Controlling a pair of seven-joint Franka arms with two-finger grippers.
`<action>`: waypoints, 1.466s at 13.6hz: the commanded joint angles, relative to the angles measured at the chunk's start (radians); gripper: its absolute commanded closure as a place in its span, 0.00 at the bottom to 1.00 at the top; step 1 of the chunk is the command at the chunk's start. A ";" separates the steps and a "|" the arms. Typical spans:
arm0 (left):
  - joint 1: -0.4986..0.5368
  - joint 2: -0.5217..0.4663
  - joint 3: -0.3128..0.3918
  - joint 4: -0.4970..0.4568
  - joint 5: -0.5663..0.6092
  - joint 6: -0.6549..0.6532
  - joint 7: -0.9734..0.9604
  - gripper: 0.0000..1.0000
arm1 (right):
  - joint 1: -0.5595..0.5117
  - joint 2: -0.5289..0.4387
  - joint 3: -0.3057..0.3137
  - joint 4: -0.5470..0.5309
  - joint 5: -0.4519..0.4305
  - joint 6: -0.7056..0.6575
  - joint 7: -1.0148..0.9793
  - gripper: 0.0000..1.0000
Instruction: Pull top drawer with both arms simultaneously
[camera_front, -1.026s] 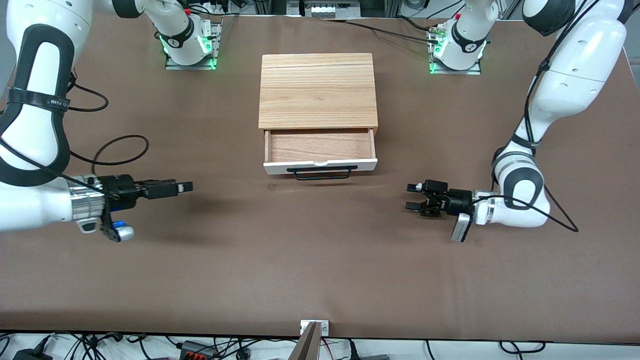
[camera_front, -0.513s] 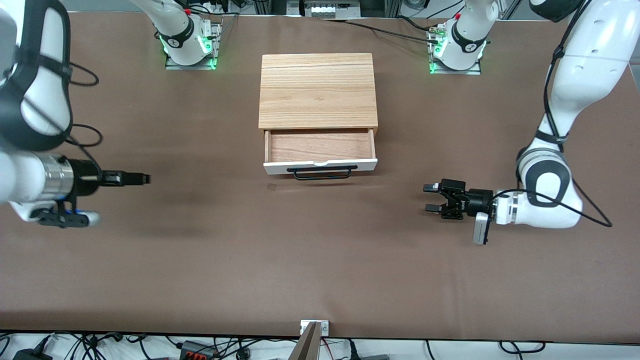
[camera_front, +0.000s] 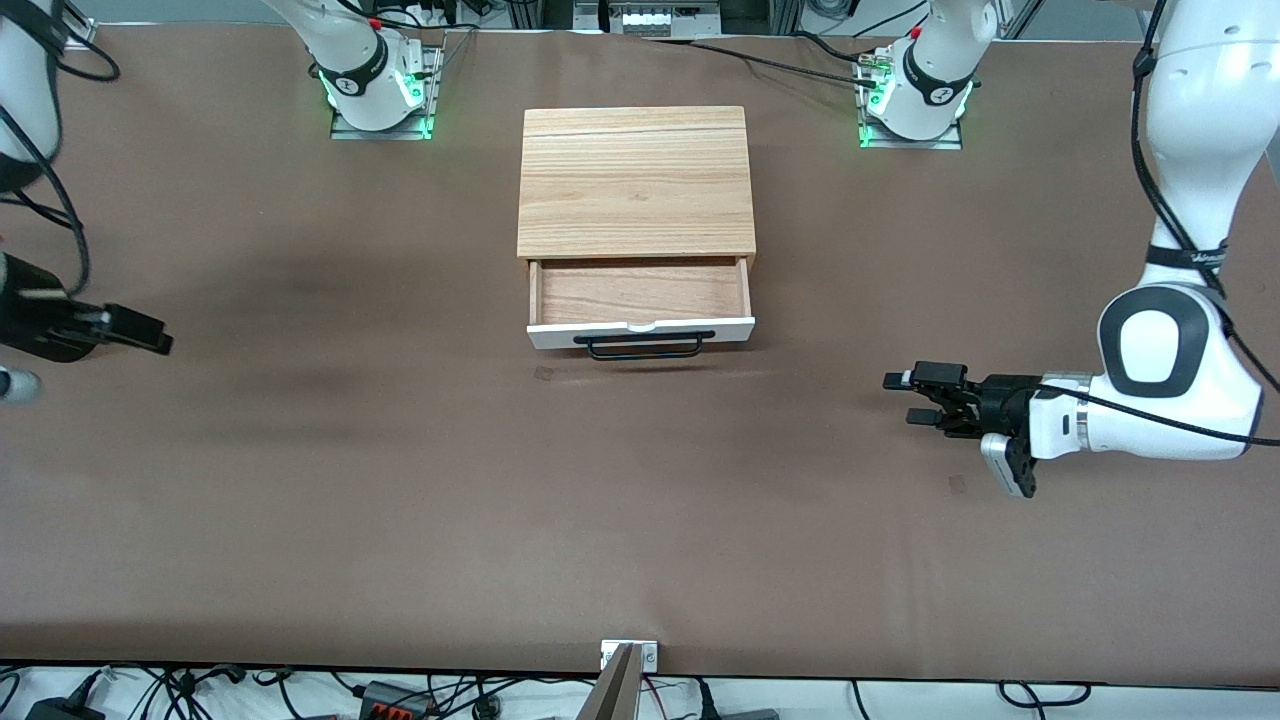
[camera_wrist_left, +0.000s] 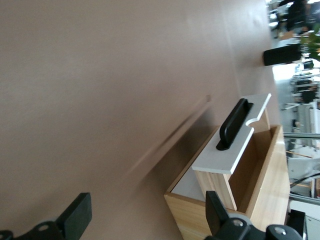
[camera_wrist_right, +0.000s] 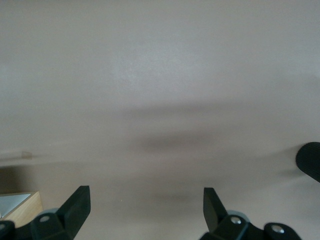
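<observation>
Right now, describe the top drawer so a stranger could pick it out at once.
Find the light-wood cabinet mid-table between the arm bases. The top drawer juts from its front, open and empty. Its white front panel carries a wide black loop handle.

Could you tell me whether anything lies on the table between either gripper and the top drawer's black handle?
Nothing visible does. Only bare brown table separates the handle of the pulled-out top drawer from the open left gripper at one end and the open right gripper at the other.

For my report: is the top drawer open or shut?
Open: the top drawer is pulled out of the cabinet, its wooden inside visible and empty.
</observation>
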 joint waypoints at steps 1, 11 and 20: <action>-0.009 -0.091 -0.002 -0.001 0.124 -0.013 -0.125 0.00 | -0.008 -0.079 0.027 -0.111 -0.022 0.023 -0.001 0.00; -0.005 -0.169 0.001 0.332 0.511 -0.373 -0.296 0.00 | -0.006 -0.292 0.029 -0.423 -0.022 0.119 -0.004 0.00; -0.005 -0.217 -0.005 0.341 0.760 -0.389 -0.768 0.00 | -0.003 -0.303 0.032 -0.400 -0.022 0.111 -0.007 0.00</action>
